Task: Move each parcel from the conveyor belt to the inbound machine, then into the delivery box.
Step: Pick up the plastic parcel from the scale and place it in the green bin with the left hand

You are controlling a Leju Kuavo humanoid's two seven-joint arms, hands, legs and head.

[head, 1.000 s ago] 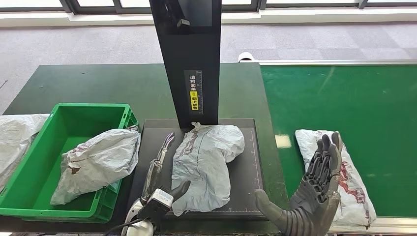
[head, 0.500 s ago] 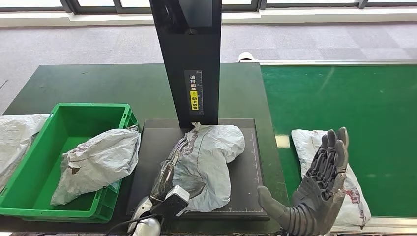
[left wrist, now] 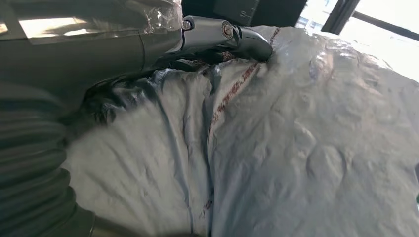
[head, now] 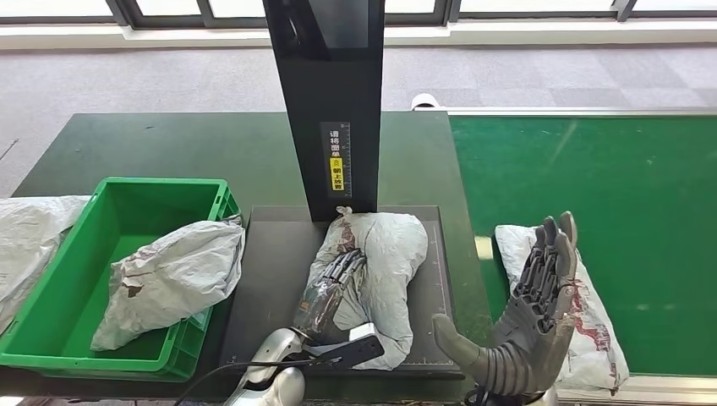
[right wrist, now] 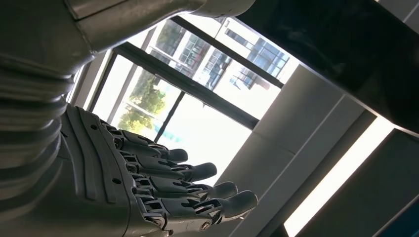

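A crumpled grey parcel (head: 380, 262) lies on the black platform (head: 266, 254) of the inbound machine, at the foot of its dark column (head: 334, 101). My left hand (head: 331, 286) rests on top of this parcel with its fingers curling into it. The left wrist view shows that hand (left wrist: 123, 54) pressing into the grey parcel (left wrist: 296, 148). A second grey parcel (head: 596, 338) lies on the green conveyor belt (head: 609, 169). My right hand (head: 534, 313) is raised above that parcel's left edge, open, fingers spread upward, holding nothing; the right wrist view shows the same hand (right wrist: 148, 187).
A green delivery box (head: 161, 182) stands left of the platform with one grey parcel (head: 173, 275) leaning inside it. Another grey parcel (head: 34, 245) lies beyond the box at the far left. The dark green table stretches behind.
My left hand has moved forward and right, down from the air beside the parcel onto its top. My right hand stays raised, shifted only slightly.
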